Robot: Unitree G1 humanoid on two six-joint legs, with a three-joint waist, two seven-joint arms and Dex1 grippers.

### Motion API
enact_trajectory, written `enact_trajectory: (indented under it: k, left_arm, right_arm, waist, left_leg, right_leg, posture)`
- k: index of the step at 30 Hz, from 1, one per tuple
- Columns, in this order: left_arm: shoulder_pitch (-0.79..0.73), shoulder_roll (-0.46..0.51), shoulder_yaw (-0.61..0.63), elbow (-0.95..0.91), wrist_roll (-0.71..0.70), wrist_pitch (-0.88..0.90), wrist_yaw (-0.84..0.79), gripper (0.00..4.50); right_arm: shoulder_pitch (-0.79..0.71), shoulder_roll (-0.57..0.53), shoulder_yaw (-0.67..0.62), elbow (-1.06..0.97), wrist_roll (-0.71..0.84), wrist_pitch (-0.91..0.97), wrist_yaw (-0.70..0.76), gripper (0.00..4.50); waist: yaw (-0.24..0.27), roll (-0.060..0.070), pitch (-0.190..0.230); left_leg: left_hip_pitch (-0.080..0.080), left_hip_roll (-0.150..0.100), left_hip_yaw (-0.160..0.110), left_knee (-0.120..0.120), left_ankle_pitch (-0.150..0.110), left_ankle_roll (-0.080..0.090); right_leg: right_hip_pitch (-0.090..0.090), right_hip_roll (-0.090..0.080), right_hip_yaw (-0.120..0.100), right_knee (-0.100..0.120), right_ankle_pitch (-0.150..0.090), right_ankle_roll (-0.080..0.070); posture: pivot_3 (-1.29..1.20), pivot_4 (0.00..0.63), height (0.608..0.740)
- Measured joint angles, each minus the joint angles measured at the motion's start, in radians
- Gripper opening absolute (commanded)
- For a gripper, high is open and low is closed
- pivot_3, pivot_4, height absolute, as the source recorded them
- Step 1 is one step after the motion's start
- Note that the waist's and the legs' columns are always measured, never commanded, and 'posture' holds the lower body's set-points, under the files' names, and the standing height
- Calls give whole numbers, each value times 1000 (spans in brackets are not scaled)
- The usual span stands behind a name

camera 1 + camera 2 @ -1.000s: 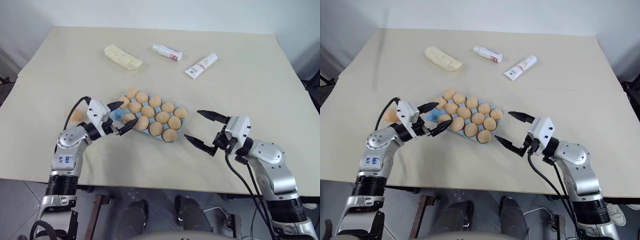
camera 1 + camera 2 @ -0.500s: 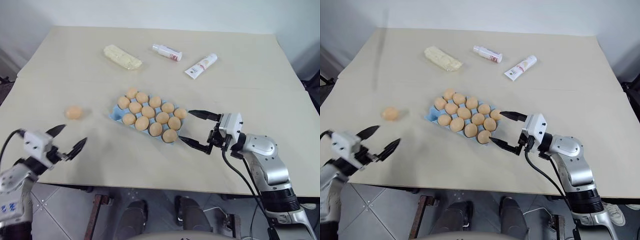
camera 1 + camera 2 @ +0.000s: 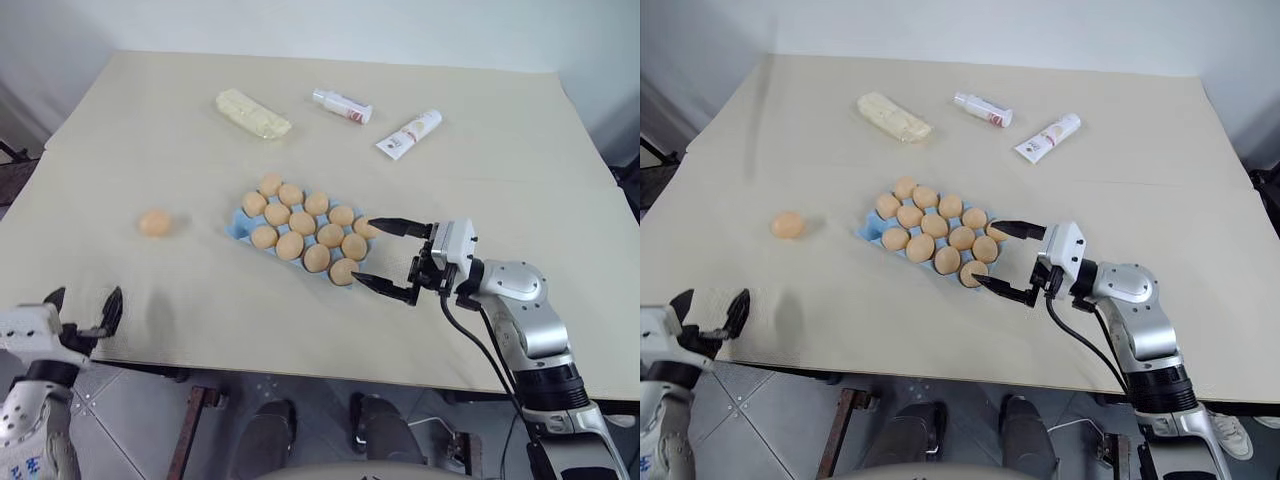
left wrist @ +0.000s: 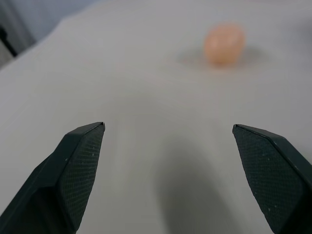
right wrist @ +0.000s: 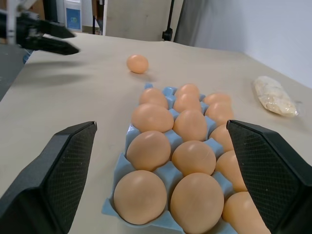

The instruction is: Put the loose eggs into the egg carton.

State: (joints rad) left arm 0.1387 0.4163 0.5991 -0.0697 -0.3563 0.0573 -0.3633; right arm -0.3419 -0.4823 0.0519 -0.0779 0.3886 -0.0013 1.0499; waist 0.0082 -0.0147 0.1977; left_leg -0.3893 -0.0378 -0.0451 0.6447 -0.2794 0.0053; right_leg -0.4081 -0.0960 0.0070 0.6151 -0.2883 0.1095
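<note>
Lining up left gripper on last loose egg: jaws released, empty, egg well ahead on table. Right gripper released, flanking near end of egg carton. Next: advance, close gently.

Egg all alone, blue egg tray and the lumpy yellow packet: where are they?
loose egg [image 3: 154, 222], left eye view, its middle.
egg carton [image 3: 234, 226], left eye view, bare blue corner.
yellow packet [image 3: 253, 113], left eye view, its middle.

Loose egg left of egg carton
</note>
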Motion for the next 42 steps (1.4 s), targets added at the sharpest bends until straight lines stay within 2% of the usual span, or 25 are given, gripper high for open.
enact_trajectory:
  k: [3,10,21,22,28,30,35,38,42]
  left_arm:
    - [-113,47,-50,29,16,36,5,4484]
    - [-376,121,-167,260,107,74,36,4484]
    - [-589,140,-237,613,144,1,3,4484]
    - [-602,140,-241,636,144,-8,-2,4076]
    - [-619,140,-265,706,146,-44,-22,2280]
    - [-619,140,-265,708,146,-46,-23,1851]
    - [-585,124,-256,646,95,-78,-95,1851]
    - [-558,94,-258,520,35,-91,-178,1851]
    - [-540,92,-324,347,-12,-62,-302,1851]
  right_arm:
    - [0,4,6,1,0,-1,3,4500]
    - [8,33,17,11,-11,-21,-9,4500]
    - [39,57,18,8,-25,-24,-63,4500]
    - [40,58,18,8,-25,-24,-66,4500]
    - [40,58,18,7,-26,-23,-75,4500]
    - [40,58,18,5,-26,-22,-77,4500]
    - [40,58,18,1,-26,-21,-80,4500]
    - [39,57,18,0,-26,-20,-81,4500]
    - [40,56,18,-1,-26,-18,-81,4500]
  waist:
    - [-2,0,0]
    - [-12,0,0]
    - [-9,-1,0]
    - [-10,-1,0]
    - [-11,-1,0]
    - [-10,-1,0]
    - [-10,-1,0]
    - [-10,-1,0]
    - [-9,-1,0]
  left_leg:
    - [0,0,0,0,0,0]
    - [0,-1,4,-1,1,-1]
    - [0,-1,4,1,1,-1]
    - [0,-1,4,1,1,-1]
    - [0,-1,4,1,1,-1]
    - [0,-1,4,1,1,-1]
    - [0,-1,4,1,1,-1]
    - [0,-1,4,1,1,-1]
    - [0,-1,3,1,1,-1]
  right_leg:
    - [-1,1,0,1,0,0]
    - [-3,2,-4,3,1,1]
    - [-4,2,-5,5,1,2]
    - [-4,2,-5,5,1,2]
    - [-4,2,-5,5,1,2]
    - [-4,2,-5,6,1,2]
    - [-4,2,-4,5,1,2]
    - [-4,1,-2,5,1,2]
    - [-3,1,-1,5,1,2]
  posture:
    - [0,150,740]
    - [0,150,740]
    - [0,150,740]
    - [0,150,740]
    - [0,150,740]
    - [0,150,740]
    - [0,150,740]
    - [0,150,740]
    - [0,150,740]
